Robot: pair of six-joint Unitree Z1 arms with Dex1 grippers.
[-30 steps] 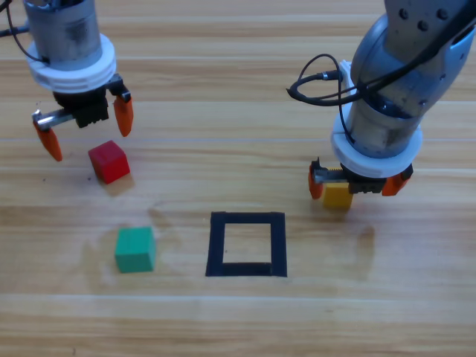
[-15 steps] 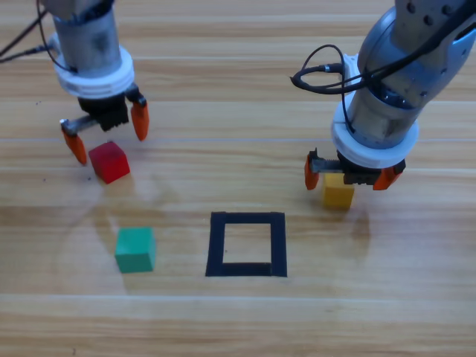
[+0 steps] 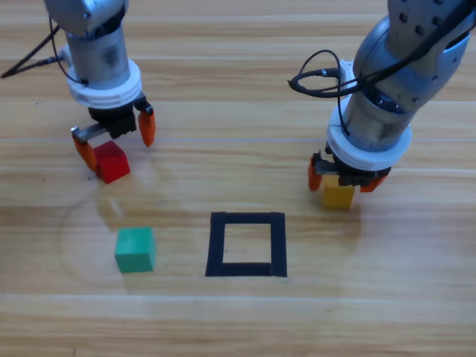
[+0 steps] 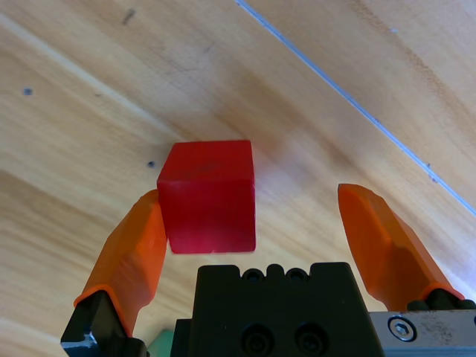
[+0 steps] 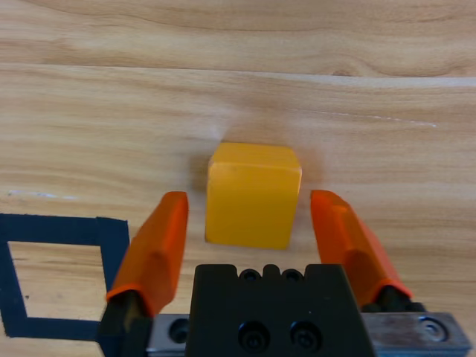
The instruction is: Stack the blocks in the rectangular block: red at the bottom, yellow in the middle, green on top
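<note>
The red cube [image 3: 111, 161] [image 4: 209, 196] lies on the wood at the left. My left gripper [image 3: 115, 141] [image 4: 253, 223] is open around it, one jaw touching the cube's side and the other well apart. The yellow cube [image 3: 338, 195] [image 5: 253, 193] sits right of the black tape rectangle [image 3: 246, 244] [image 5: 52, 275]. My right gripper [image 3: 341, 178] [image 5: 249, 230] hangs over it, open, a jaw on each side with small gaps. The green cube [image 3: 134, 249] lies left of the rectangle, free of both grippers. Only wood shows inside the rectangle.
A black cable [image 3: 320, 82] loops off the right arm above the table. Bare wood lies between the two arms and along the table's front edge.
My left gripper has come down and to the right, from beside the red cube to around it. My right gripper has closed partway and shifted a little over the yellow cube.
</note>
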